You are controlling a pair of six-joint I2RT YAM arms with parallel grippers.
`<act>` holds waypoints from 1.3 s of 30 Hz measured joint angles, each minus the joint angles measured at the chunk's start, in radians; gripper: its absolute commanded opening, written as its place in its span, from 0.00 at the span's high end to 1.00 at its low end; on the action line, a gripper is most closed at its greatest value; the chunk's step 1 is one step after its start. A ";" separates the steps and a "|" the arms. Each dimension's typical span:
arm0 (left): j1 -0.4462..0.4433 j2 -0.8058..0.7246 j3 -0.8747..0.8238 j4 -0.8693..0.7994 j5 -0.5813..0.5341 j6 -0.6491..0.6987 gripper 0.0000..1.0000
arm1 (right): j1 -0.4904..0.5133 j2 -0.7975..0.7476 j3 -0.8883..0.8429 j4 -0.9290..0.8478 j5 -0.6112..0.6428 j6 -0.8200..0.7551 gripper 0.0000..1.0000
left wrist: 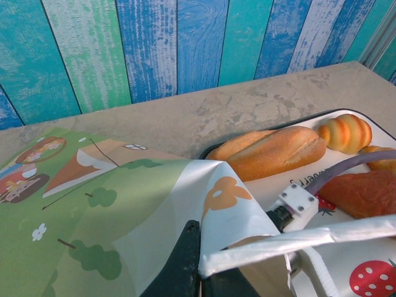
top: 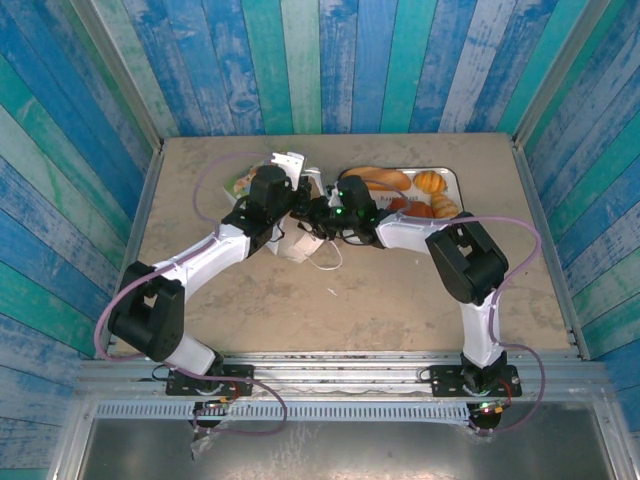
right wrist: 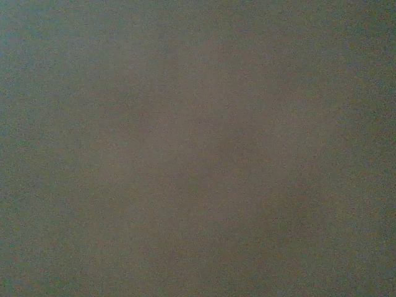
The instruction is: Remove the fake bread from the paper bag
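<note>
The floppy paper bag (left wrist: 124,210) lies left of the tray (left wrist: 275,185), its rim pinched by the left gripper (left wrist: 199,272). The fake bread (left wrist: 278,151) on the tray looks light, slick and rigid, so grip it mid-body. The right gripper (top: 318,216) reaches into the bag, and I cannot tell its spread.

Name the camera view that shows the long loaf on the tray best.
Left wrist view: the long loaf lies close, sharp and unobstructed on the tray. The top external view shows it small and distant. The right wrist view is too blurred to tell.
</note>
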State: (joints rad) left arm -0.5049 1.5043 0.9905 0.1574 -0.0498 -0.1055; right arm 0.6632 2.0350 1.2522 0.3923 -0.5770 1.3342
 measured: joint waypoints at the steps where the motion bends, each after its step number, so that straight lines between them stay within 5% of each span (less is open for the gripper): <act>1: 0.000 0.000 0.001 -0.003 0.000 0.000 0.97 | 0.000 0.005 0.003 -0.001 -0.002 -0.002 0.64; 7: 0.000 0.000 0.009 -0.010 -0.029 -0.007 0.99 | 0.000 0.008 0.011 -0.030 -0.006 -0.037 0.78; 23: -0.003 0.008 0.067 0.001 -0.211 -0.108 1.00 | 0.020 -0.144 0.034 -0.331 0.004 -0.299 0.84; 39: -0.003 0.008 0.057 0.010 -0.273 -0.088 1.00 | 0.064 -0.195 0.128 -0.591 0.105 -0.525 0.84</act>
State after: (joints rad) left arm -0.5079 1.5120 1.0477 0.1677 -0.3229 -0.1932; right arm 0.7269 1.8404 1.3804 -0.1982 -0.4725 0.8097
